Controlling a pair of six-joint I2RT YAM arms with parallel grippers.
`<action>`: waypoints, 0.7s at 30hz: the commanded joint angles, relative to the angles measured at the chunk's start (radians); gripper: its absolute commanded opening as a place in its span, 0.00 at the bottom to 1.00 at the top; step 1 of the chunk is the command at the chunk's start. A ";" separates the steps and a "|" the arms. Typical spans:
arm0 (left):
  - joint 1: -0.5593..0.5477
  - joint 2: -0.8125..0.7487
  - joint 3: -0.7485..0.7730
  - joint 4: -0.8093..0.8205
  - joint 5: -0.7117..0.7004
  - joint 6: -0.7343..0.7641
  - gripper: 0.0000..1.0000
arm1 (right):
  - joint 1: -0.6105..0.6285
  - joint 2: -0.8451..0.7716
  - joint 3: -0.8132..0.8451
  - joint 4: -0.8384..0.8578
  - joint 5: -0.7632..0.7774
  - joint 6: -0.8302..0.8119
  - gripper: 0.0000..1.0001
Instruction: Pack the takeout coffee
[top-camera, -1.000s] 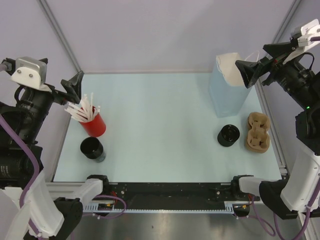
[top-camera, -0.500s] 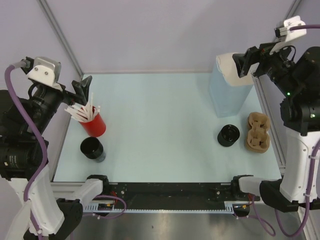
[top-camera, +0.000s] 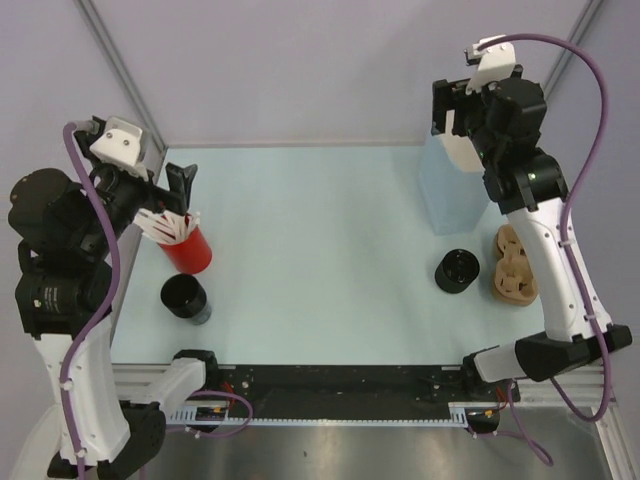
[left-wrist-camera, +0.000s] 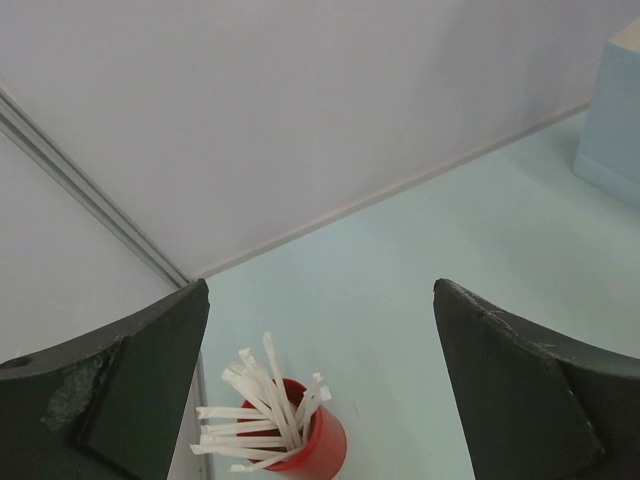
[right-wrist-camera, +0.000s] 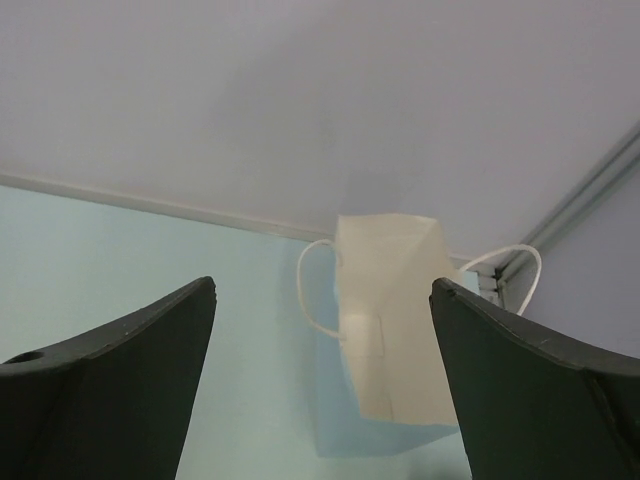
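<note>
The right gripper (right-wrist-camera: 322, 285) hangs high over the far right corner of the table. Its two dark fingers (right-wrist-camera: 110, 380) are spread wide with nothing between them. Straight below the gap stands a tall pale-blue paper bag (right-wrist-camera: 390, 340) with its mouth open, a cream inside, and a white cord handle looping out on each side. The fingers are clear of it and touch neither the rim nor the handles.

The takeout coffee (top-camera: 458, 271), a short black disposable cup with a round black plastic sip lid, stands upright on the pale mint tabletop (top-camera: 320, 250). It is well away from those fingers, on the side nearer the arm bases, close to the foot of the bag. Just beside it, further right, lies a brown moulded-pulp cup carrier (top-camera: 515, 265).

The left gripper (left-wrist-camera: 320, 290) is up at the far left, its fingers (left-wrist-camera: 110, 400) also wide apart and holding nothing. Below that gap, slightly toward the left finger, stands a red cup (left-wrist-camera: 325, 450) stuffed with white wrapped straws (left-wrist-camera: 262, 400). Nearer the arm bases than the red cup, and close to it, a second black cup (top-camera: 185, 297) sits on the table. The coffee lies right across the table from the left fingers.
</note>
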 joint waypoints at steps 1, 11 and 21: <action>0.010 -0.018 -0.060 0.033 -0.026 0.014 0.99 | 0.004 0.081 0.030 0.087 0.161 0.035 0.93; 0.010 -0.035 -0.144 0.048 -0.031 0.015 0.99 | -0.002 0.230 0.027 0.063 0.167 0.079 0.82; 0.010 -0.044 -0.196 0.059 -0.028 0.008 0.99 | -0.012 0.314 0.066 0.007 0.148 0.122 0.60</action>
